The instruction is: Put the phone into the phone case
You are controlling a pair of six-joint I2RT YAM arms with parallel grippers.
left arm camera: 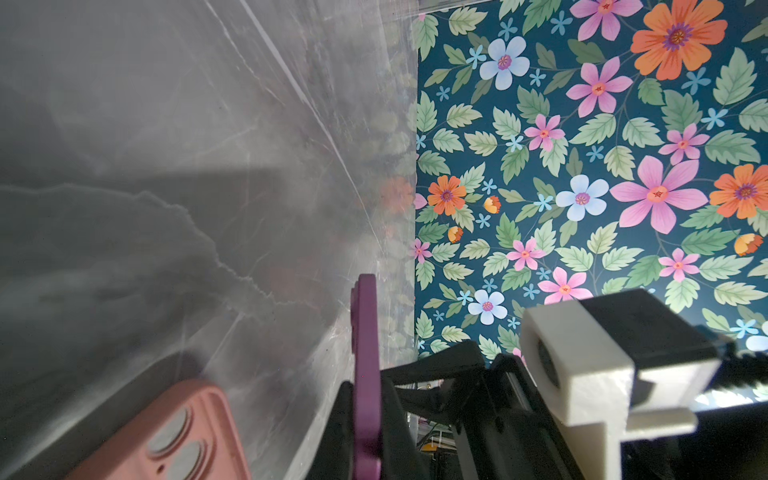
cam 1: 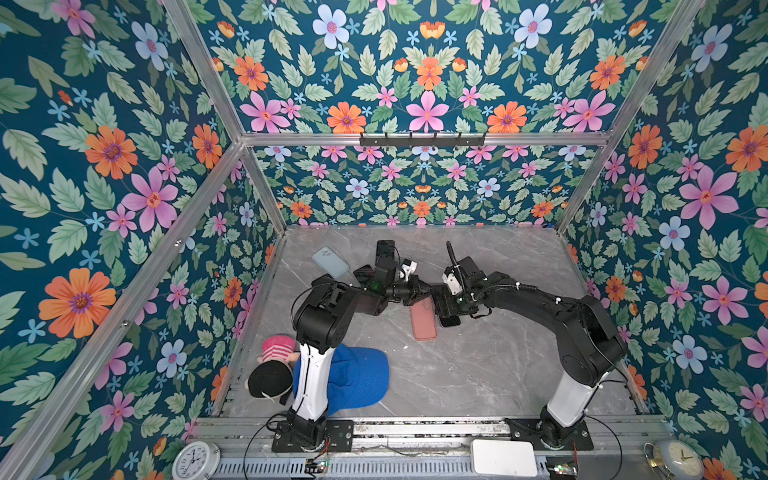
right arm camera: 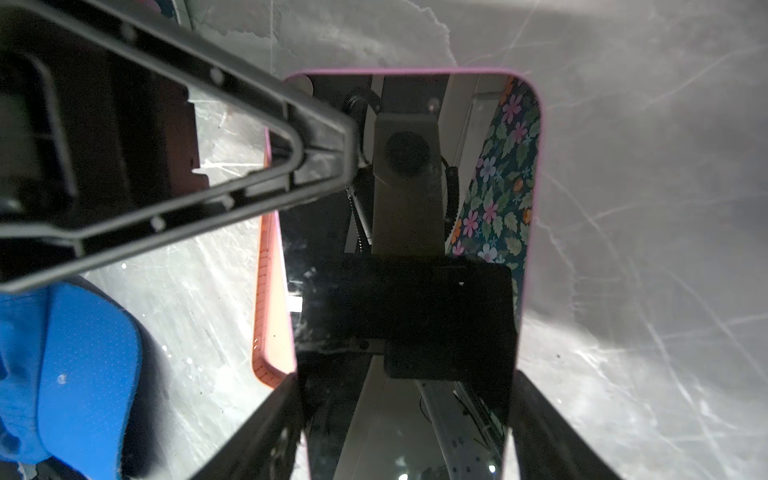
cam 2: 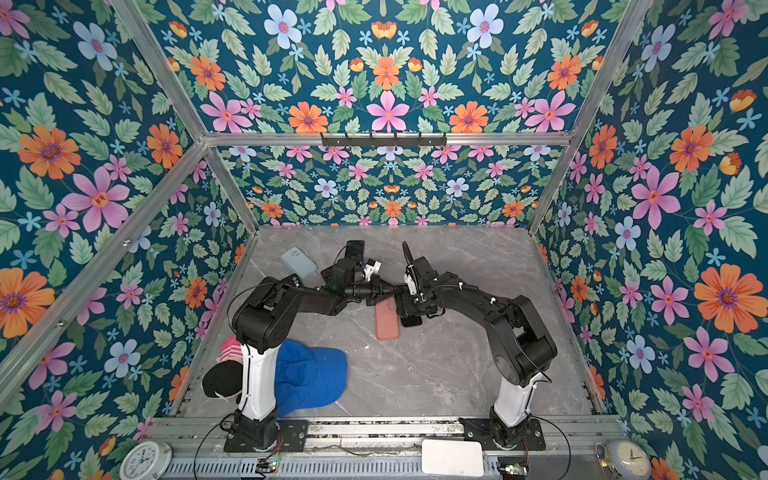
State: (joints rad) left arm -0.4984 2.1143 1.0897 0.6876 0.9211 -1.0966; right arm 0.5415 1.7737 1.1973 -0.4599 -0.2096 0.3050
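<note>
Two grippers being held shut on purple phone (right arm camera: 407, 249): right gripper (right arm camera: 407, 390) being clamped across long sides, left gripper (left arm camera: 368, 395) being pinched on edge; pink case (cam 1: 423, 322) lying just left

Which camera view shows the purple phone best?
The right wrist view: the phone fills much of it, its dark screen facing the camera and its purple rim visible. The left wrist view shows only its thin purple edge. In both top views it is mostly covered; only a dark corner shows.

Purple phone (left arm camera: 366, 374), pink phone case (cam 1: 423, 322), blue cap (cam 1: 357, 378), floral walls (cam 1: 415, 75)
</note>
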